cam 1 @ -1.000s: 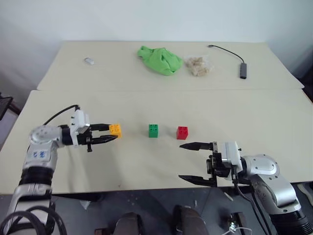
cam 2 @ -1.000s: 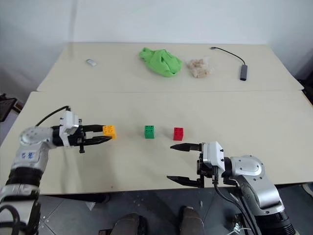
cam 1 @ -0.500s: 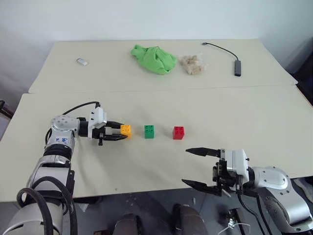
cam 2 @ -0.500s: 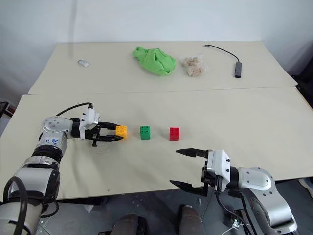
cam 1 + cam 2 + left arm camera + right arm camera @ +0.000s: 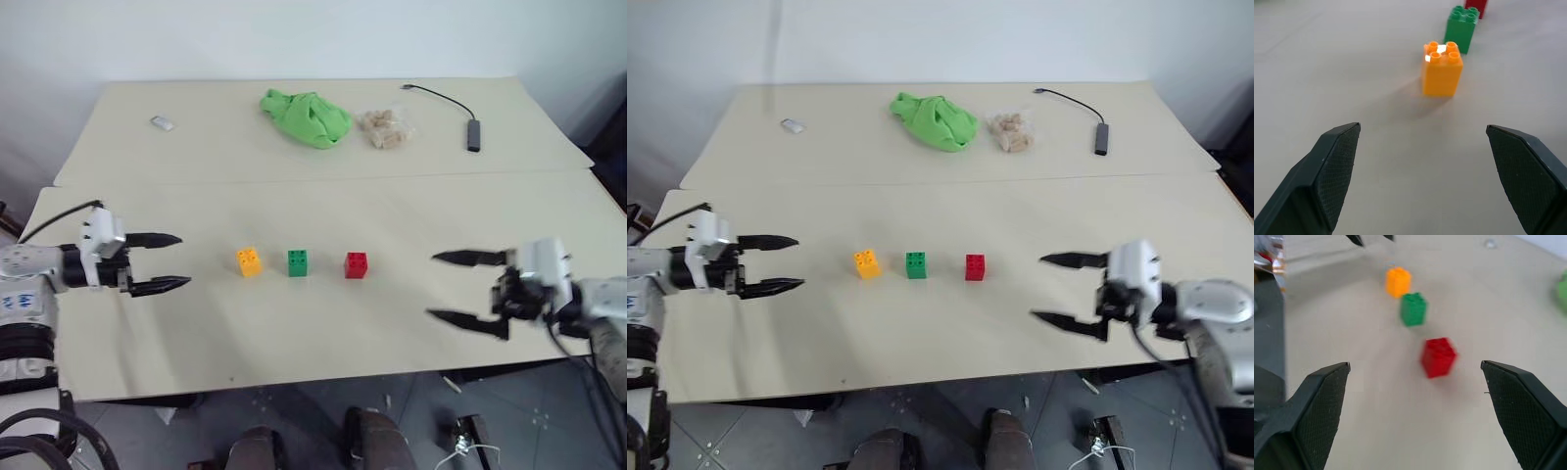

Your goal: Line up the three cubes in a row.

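Three studded cubes stand in a row on the near table: the yellow-orange cube [image 5: 249,260] on the left, the green cube [image 5: 298,261] in the middle, the red cube [image 5: 357,264] on the right. My left gripper [image 5: 174,261] is open and empty, a short way left of the yellow-orange cube [image 5: 1442,67]. On the other side, my right gripper [image 5: 438,287] is also open and empty, apart from the red cube [image 5: 1438,357] and pointing toward it.
On the far table lie a bright green cloth [image 5: 306,117], a clear bag of beige lumps [image 5: 384,128], a small pale object [image 5: 162,122] and a dark adapter with a cable [image 5: 472,133]. A seam [image 5: 323,179] divides the two tables.
My left gripper opened, let go of the yellow-orange cube and drew back to the left. My right gripper pulled away to the right and rose. The camera view shifted.
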Available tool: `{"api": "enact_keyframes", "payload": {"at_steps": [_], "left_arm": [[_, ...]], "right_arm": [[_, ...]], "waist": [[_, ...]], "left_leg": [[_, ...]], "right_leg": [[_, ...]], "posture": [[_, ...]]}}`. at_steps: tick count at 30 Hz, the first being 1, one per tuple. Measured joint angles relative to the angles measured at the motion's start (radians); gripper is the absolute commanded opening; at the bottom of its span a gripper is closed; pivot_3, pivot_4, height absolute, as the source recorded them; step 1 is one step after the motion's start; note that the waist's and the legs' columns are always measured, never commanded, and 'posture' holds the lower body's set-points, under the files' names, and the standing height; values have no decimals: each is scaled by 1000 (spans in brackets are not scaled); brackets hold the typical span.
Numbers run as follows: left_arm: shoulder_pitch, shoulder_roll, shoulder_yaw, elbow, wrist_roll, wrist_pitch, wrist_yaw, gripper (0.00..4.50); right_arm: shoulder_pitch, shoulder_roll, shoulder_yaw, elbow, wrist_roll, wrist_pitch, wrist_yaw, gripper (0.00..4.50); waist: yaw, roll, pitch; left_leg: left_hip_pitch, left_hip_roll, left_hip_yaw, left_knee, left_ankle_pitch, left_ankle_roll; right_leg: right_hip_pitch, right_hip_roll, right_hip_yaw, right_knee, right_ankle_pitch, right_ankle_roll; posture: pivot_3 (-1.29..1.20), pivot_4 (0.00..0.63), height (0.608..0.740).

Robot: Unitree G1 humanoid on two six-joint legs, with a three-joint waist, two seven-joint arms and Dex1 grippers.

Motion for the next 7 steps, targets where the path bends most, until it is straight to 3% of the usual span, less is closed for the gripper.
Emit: {"api": "enact_keyframes", "payload": {"at_steps": [7], "left_arm": [[9,-23,33,-100,-32,79,109,4397]], "right_arm": [[-159,9,49,154,-47,-57,94,4500]], "waist": [[14,1,1]], "left_leg": [[0,0,2,4,0,0]], "right_leg": [[0,0,1,1,0,0]], "posture": [[0,150,740]]}}
